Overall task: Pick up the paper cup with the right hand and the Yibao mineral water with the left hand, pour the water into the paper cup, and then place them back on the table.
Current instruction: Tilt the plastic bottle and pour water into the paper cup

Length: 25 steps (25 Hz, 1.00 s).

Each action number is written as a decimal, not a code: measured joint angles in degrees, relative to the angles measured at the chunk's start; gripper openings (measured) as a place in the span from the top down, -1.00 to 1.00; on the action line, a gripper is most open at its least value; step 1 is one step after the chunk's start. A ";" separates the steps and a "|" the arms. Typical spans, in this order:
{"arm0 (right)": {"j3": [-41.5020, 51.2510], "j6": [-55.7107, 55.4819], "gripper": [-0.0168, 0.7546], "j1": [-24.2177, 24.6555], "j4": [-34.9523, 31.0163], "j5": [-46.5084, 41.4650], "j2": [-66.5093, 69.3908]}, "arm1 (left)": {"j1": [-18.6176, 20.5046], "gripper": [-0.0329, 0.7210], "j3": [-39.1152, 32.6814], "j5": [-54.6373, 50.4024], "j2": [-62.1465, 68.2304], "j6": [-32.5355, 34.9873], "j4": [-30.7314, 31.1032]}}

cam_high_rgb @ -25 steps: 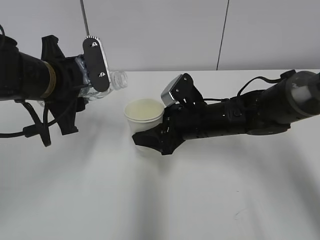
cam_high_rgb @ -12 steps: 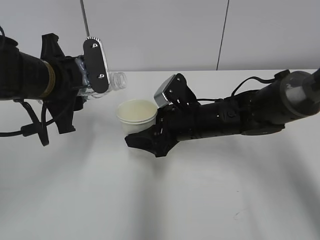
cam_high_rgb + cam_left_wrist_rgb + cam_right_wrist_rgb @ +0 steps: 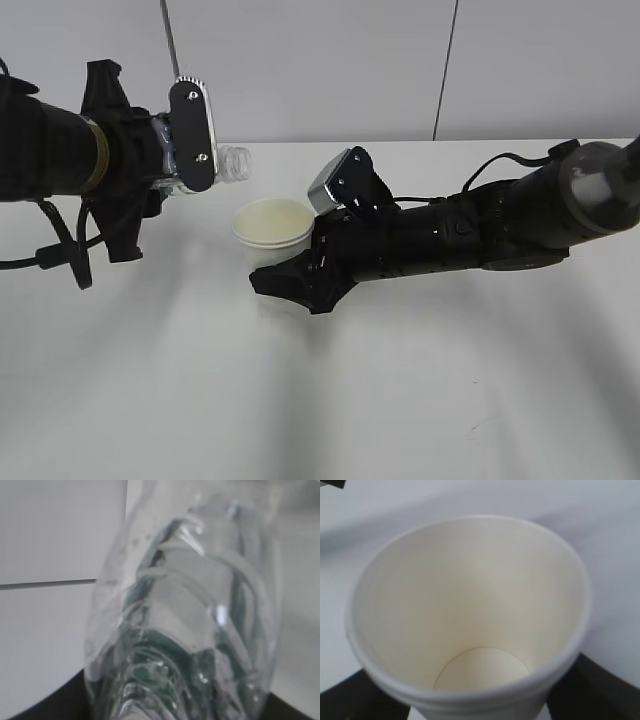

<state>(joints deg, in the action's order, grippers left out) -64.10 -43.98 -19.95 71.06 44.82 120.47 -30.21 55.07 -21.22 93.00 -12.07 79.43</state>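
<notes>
My right gripper [image 3: 290, 268] is shut on the off-white paper cup [image 3: 272, 232] and holds it upright just above the white table [image 3: 330, 400]. The right wrist view looks into the cup [image 3: 470, 610], which looks dry and empty. My left gripper [image 3: 170, 165] is shut on the Yibao mineral water bottle [image 3: 225, 163], held nearly sideways with its capless neck pointing right, above and left of the cup's rim. The bottle [image 3: 190, 610] fills the left wrist view, clear with some green label, and hides the jaws there. No stream of water is visible.
A pale wall with two dark vertical seams [image 3: 446, 70] stands behind the table's far edge. The right arm [image 3: 500, 225] stretches across the right half of the table. The left arm [image 3: 50, 150] with its black cables comes in from the left.
The cup and right gripper moved left toward the bottle between the oldest frame and half a second ago, then stayed. The left gripper with the bottle rose slightly.
</notes>
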 joint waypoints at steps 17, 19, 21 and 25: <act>0.00 -0.03 -0.47 0.00 0.00 0.05 0.00 | 0.00 -0.01 0.00 -0.51 0.00 0.00 5.64; 0.00 -0.03 -0.47 0.00 0.00 0.05 0.00 | 0.00 -0.01 0.00 -0.51 0.00 0.00 6.66; 0.00 -0.03 -0.47 0.00 0.00 0.05 0.00 | -0.31 -0.01 0.00 -0.80 0.00 0.00 7.11; 0.00 -0.03 -0.47 0.00 0.00 0.05 0.00 | -1.46 -0.01 0.00 -1.28 0.23 0.00 8.25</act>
<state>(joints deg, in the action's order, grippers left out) -64.10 -44.00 -19.95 71.06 44.86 120.47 -31.67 55.07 -22.50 93.22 -12.07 87.68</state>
